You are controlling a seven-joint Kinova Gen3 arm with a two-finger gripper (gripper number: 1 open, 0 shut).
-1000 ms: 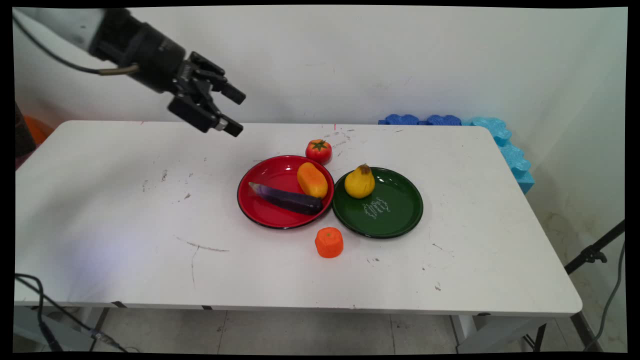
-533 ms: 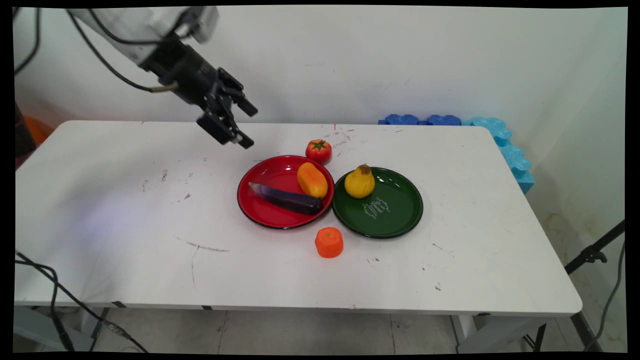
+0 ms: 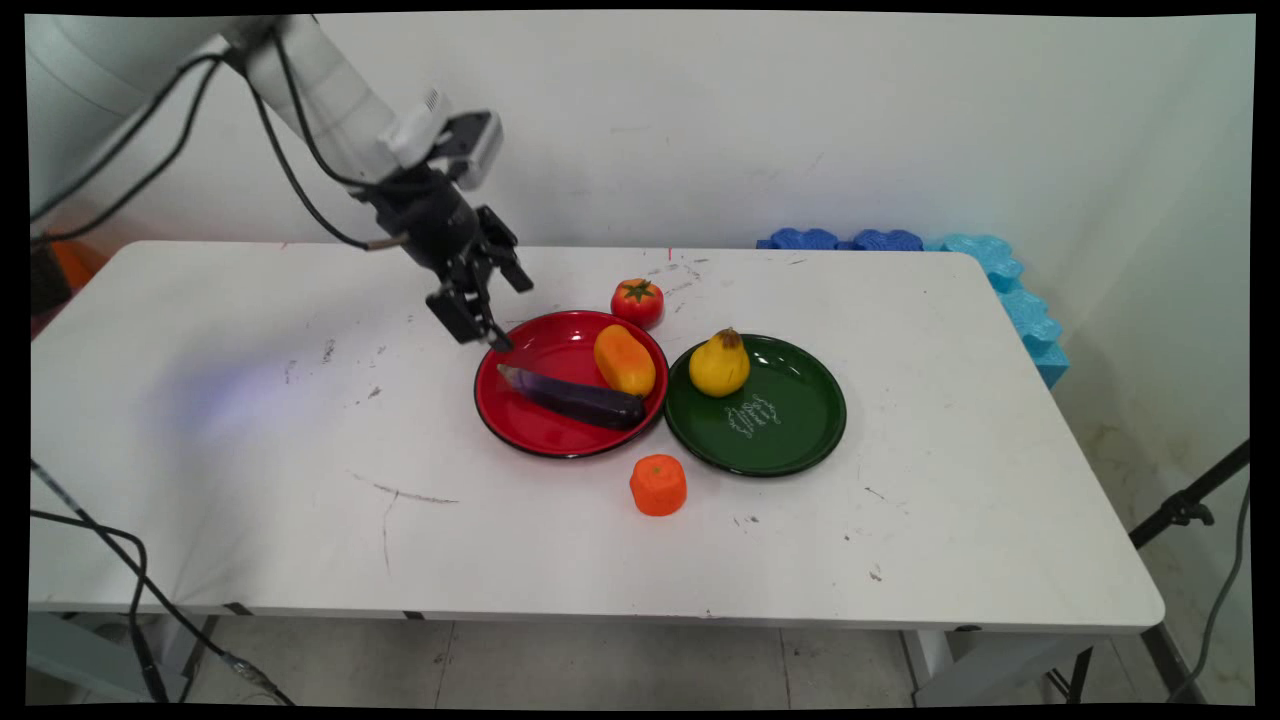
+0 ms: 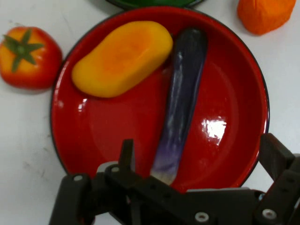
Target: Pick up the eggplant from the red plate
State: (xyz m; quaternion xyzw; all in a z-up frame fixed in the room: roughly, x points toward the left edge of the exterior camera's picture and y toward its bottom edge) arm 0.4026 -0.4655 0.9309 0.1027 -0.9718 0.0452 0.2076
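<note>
The eggplant lies across the red plate at the main view's centre, beside an orange-yellow fruit; white script on the green plate to the right is too small to read. The gripper, fingers spread and holding nothing, hangs over the red plate's upper-left rim. In the hand view, the eggplant runs up the middle of the red plate, its pale end between the parted fingers; a tomato sits upper left.
</note>
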